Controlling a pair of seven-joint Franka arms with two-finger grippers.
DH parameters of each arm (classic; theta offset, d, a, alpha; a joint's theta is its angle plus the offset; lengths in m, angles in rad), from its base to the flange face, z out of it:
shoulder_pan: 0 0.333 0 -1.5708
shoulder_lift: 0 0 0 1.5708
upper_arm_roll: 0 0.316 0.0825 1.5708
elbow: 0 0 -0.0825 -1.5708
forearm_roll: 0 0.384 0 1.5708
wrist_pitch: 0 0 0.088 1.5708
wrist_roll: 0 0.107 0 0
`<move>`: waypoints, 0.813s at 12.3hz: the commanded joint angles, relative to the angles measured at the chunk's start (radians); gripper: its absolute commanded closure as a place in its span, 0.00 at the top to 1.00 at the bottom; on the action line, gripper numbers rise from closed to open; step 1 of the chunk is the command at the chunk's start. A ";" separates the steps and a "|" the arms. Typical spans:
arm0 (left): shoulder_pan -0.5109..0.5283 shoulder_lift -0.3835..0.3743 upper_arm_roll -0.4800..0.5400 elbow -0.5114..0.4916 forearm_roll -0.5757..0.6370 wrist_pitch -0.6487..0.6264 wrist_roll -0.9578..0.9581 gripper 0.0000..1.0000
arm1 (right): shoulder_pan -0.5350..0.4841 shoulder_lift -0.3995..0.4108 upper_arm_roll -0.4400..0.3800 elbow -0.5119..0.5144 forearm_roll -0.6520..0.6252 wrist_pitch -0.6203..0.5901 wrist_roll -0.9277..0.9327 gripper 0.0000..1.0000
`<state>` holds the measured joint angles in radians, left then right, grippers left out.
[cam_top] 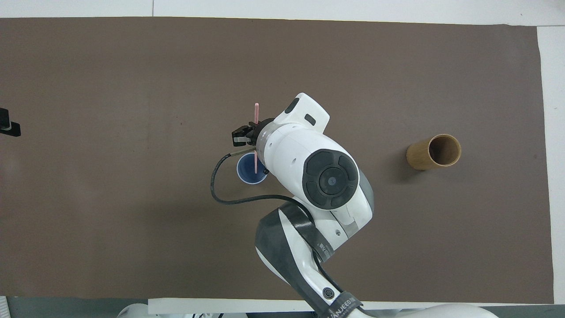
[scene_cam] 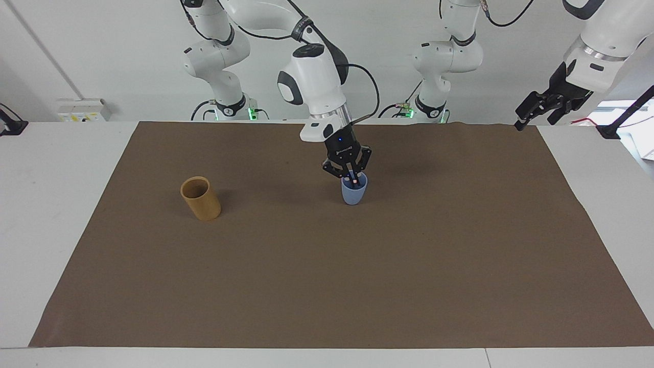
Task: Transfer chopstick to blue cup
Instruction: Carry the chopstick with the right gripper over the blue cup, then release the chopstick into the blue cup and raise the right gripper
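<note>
The light-blue cup (scene_cam: 352, 194) stands upright near the middle of the brown mat; it also shows in the overhead view (cam_top: 246, 175). My right gripper (scene_cam: 351, 178) is just over the cup's mouth, shut on a pale-pink chopstick (cam_top: 256, 115). The chopstick is held at a strong slant, with its lower end inside the cup. Only a small pink bit of it shows between the fingers in the facing view (scene_cam: 353, 180). My left gripper (scene_cam: 527, 115) waits raised over the mat's edge at the left arm's end of the table.
A taller tan-brown cylindrical cup (scene_cam: 201, 199) stands upright toward the right arm's end of the table, also in the overhead view (cam_top: 433, 152). The brown mat (scene_cam: 327, 286) covers most of the table. The right arm's cable hangs beside the blue cup.
</note>
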<state>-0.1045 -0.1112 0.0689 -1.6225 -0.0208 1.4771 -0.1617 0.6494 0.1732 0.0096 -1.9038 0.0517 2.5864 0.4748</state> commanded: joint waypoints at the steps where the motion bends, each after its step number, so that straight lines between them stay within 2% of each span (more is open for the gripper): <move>1: 0.012 0.004 -0.008 0.010 -0.002 -0.018 0.005 1.00 | 0.003 -0.035 -0.003 -0.032 -0.023 0.014 0.015 1.00; 3: 0.011 0.004 -0.008 0.012 -0.002 -0.018 0.007 1.00 | -0.013 -0.021 -0.005 0.024 -0.023 -0.002 0.010 1.00; 4: 0.012 0.004 -0.008 0.012 -0.002 -0.018 0.005 1.00 | -0.031 -0.020 -0.008 0.066 -0.023 -0.053 0.005 1.00; 6: 0.012 0.004 -0.008 0.010 -0.002 -0.020 0.007 1.00 | -0.111 -0.033 -0.008 0.139 -0.026 -0.199 -0.013 1.00; 10: 0.003 0.004 -0.011 0.016 0.039 -0.063 0.068 1.00 | -0.304 -0.164 -0.017 0.157 -0.015 -0.530 -0.120 1.00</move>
<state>-0.1046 -0.1111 0.0675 -1.6226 -0.0129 1.4546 -0.1415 0.4265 0.0721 -0.0156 -1.7345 0.0475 2.1641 0.3814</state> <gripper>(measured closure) 0.000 0.000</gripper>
